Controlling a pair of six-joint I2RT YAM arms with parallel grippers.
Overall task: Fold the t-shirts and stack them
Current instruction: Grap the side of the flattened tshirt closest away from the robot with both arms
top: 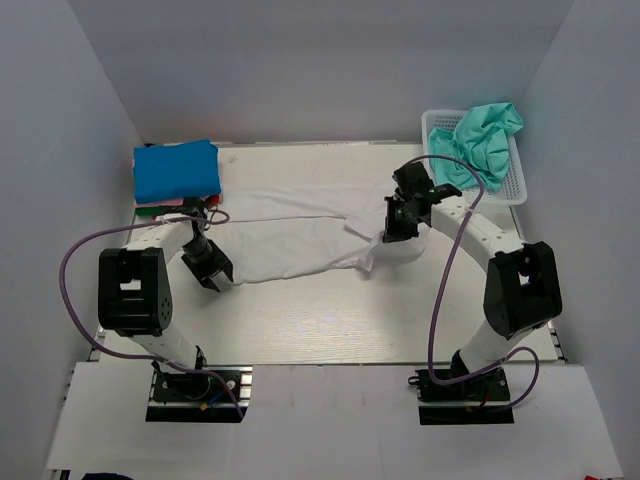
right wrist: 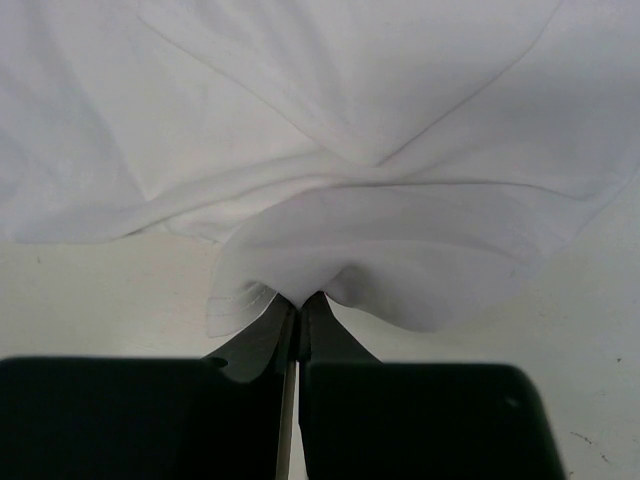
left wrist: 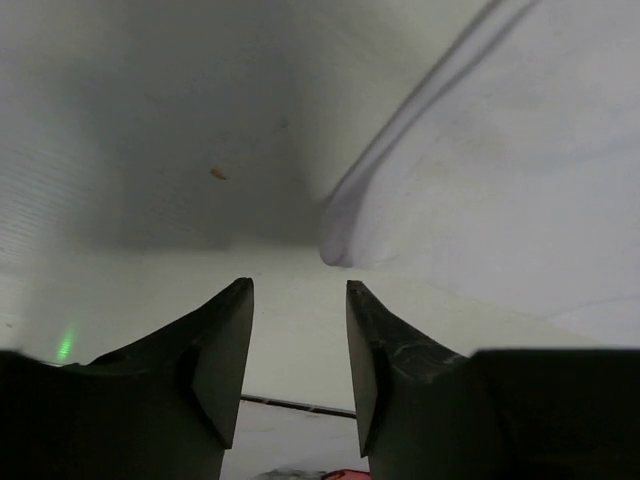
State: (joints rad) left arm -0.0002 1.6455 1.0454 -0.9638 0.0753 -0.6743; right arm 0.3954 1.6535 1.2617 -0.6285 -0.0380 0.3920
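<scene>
A white t-shirt (top: 300,235) lies spread across the middle of the table. My left gripper (top: 207,268) hovers at its left end, open, with nothing between the fingers (left wrist: 298,290). The shirt's edge (left wrist: 480,200) lies just ahead and to the right of them. My right gripper (top: 395,230) is shut on a bunched fold of the white shirt (right wrist: 350,120) at its right end, the cloth pinched at the fingertips (right wrist: 298,300). A folded blue t-shirt (top: 177,168) tops a stack at the back left. A crumpled teal-green t-shirt (top: 485,140) sits in the basket.
The white mesh basket (top: 515,185) stands at the back right corner. Thin pink, red and green edges (top: 152,208) show under the blue shirt. Grey walls enclose the table on three sides. Purple cables loop beside both arms.
</scene>
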